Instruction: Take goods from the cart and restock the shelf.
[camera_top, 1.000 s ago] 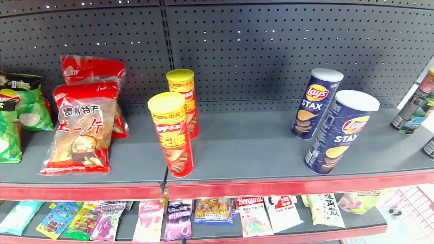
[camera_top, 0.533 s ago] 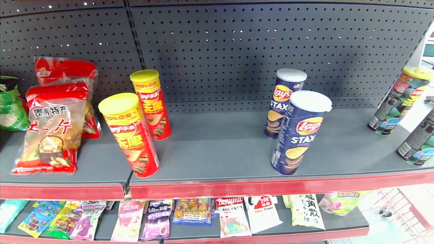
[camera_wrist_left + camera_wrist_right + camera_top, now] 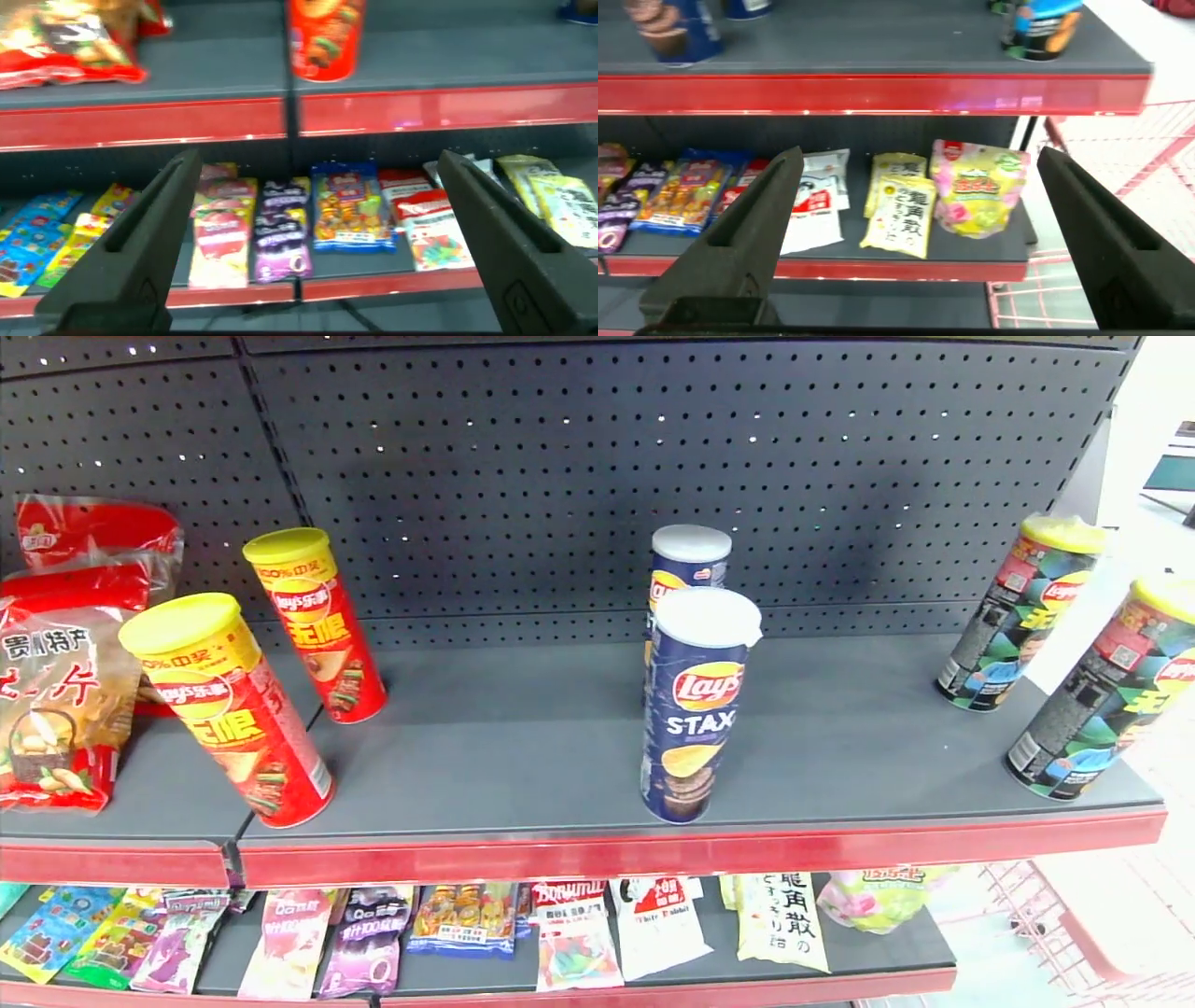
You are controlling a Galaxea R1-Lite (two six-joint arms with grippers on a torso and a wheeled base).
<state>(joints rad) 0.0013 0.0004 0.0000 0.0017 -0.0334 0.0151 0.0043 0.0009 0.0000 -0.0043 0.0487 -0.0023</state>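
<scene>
Tipping risk: the tall cans stand free on the shelf. The red cans are at 9 o'clock, the blue cans at the centre and the dark cans at 3 o'clock. I judge that an arm brushing one while bringing in new stock could topple it and send it rolling over the front lip.
Edge risk: the nearer dark can stands close to the shelf's end and its front lip. A swing up from the cart side looks the likeliest way to knock it off.
Claws: the left claw is released, its fingers spread with nothing between them. The right claw is the same, and both face the lower shelf.
Goods: the cart shows as a corner of pink wire at 4 o'clock, beyond the shelf's end. I cannot tell what lies in it.
Surface: the shelf is flat grey board with a red front lip, and bare stretches lie on either side of the blue cans.
Room: a dark perforated back panel runs along 12 o'clock, red bags sit at far 9 o'clock, and sachets line the lower shelf at 6 o'clock.
</scene>
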